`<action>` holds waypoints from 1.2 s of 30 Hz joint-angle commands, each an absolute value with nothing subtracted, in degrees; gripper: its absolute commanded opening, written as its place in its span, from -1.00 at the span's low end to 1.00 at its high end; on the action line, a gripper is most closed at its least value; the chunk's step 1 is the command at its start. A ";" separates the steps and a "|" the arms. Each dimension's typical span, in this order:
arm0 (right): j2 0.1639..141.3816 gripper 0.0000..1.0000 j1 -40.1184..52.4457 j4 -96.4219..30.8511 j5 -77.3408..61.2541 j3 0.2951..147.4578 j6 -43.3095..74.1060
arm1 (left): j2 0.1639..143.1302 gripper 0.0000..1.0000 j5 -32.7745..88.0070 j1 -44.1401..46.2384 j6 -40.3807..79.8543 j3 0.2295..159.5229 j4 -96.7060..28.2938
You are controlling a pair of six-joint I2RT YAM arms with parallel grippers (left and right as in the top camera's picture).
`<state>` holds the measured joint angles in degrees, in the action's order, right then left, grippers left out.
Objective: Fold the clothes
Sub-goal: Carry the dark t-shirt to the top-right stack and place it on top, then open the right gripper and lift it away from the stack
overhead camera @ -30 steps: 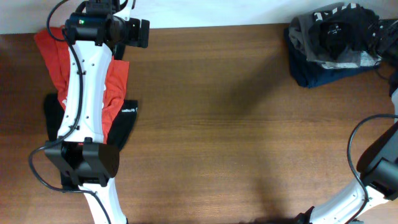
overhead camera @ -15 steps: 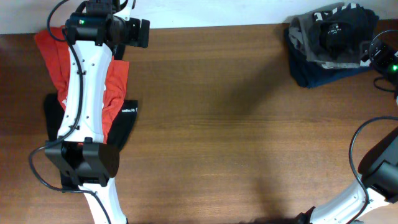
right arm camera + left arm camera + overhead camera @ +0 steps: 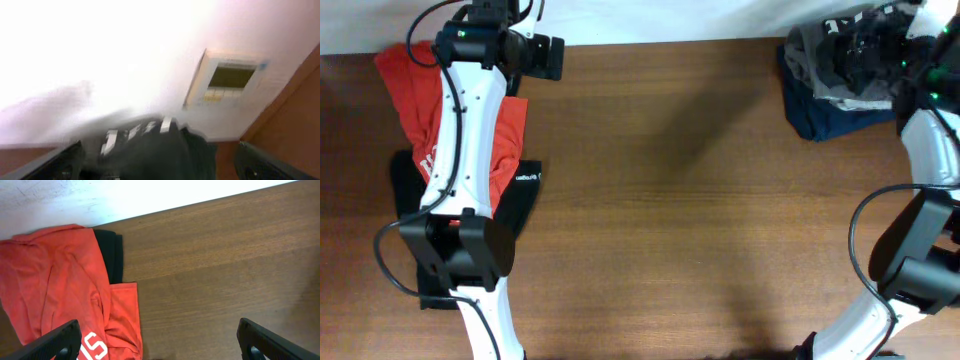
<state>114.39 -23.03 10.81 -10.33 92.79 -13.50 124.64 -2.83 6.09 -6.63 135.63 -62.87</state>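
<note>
1. The clothes lie in two groups at opposite ends of the desk's (image 3: 670,220) far edge.
2. At the far left corner, a red garment (image 3: 412,95) with white print is spread loosely and wrinkled. One side reaches the far edge.
3. A black T-shirt (image 3: 523,195) lies under the red one and sticks out on its near side, along the left edge. Small white lettering shows on the exposed part. In the left wrist view, a narrow black strip (image 3: 111,250) also shows beside the red cloth (image 3: 50,290) near the far edge.
4. At the far right corner sits a bunched heap (image 3: 825,105) of grey and black cloth on top of a navy piece, unfolded.
5. The left gripper (image 3: 159,327) hangs over the far left corner with its jaws spread wide and nothing between them. One finger (image 3: 60,342) is above the red cloth and the other is above bare wood.
6. The white left arm (image 3: 465,130) stretches across the red garment in the overhead view.
7. The right gripper (image 3: 160,157) is at the heap with its jaws wide apart and gripping nothing. Its view is blurred, showing dark cloth with white lettering (image 3: 150,145) just ahead of the fingers.
8. Beyond that is a white wall (image 3: 100,45) with a pale panel (image 3: 225,82) that has a dark window.
</note>
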 commanded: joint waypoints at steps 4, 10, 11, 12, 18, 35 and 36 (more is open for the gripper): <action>121.97 0.98 -22.06 14.26 -6.28 94.32 -9.91 | 124.84 0.98 -2.37 6.26 -7.16 135.81 -62.54; 130.82 0.98 -25.23 7.20 -6.52 94.35 -4.82 | 124.84 0.98 -2.35 6.28 -7.16 135.81 -62.57; 131.57 0.98 -25.50 6.37 -6.98 94.32 -4.82 | 124.84 0.98 -2.37 6.28 -7.16 135.81 -62.57; 132.68 0.98 -25.98 4.93 -7.05 94.32 -4.82 | 124.84 0.98 -2.37 6.28 -7.16 135.81 -62.57; 133.40 0.98 -28.56 0.78 -11.25 94.37 -4.84 | 124.84 0.98 -2.37 6.35 -7.16 135.81 -62.57; 88.84 0.97 -29.21 -21.58 -23.31 97.38 -5.08 | 124.84 0.98 -2.39 6.33 -7.18 135.81 -62.61; 86.50 0.98 -29.21 -24.77 -26.50 97.38 -5.08 | 124.84 0.98 -2.37 6.33 -7.18 135.81 -62.61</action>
